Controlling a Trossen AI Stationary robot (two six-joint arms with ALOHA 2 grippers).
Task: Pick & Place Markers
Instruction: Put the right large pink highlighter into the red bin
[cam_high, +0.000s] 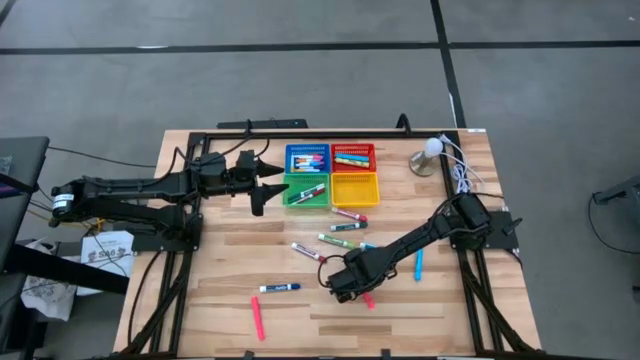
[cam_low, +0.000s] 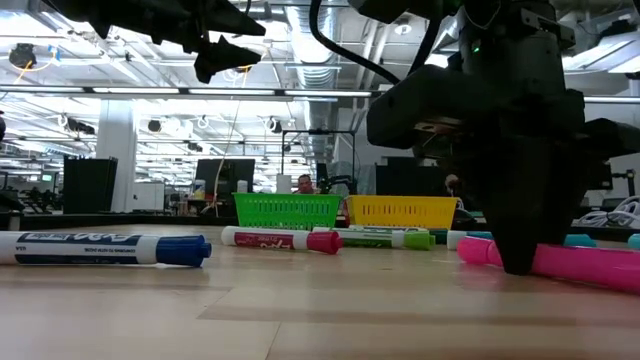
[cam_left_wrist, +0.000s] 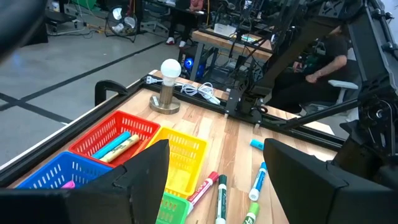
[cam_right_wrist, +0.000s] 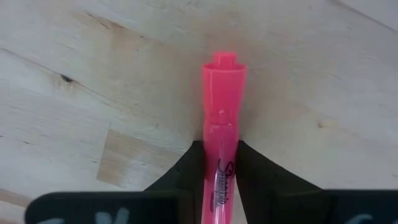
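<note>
wooden table (cam_high: 230, 250) is being occupied by scattered markers; a pink marker (cam_right_wrist: 221, 118) is being clamped by the right tool (cam_right_wrist: 219, 163); left tool (cam_high: 268, 187) is being held wide above the baskets (cam_high: 332, 174).

Glossy plastic marker (cam_right_wrist: 221, 118), matt wooden table (cam_right_wrist: 93, 93)

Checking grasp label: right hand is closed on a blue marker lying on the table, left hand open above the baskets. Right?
Not blue. The right hand grips a pink marker lying on the table, as the right wrist view shows. The left hand is open by the baskets.
</note>
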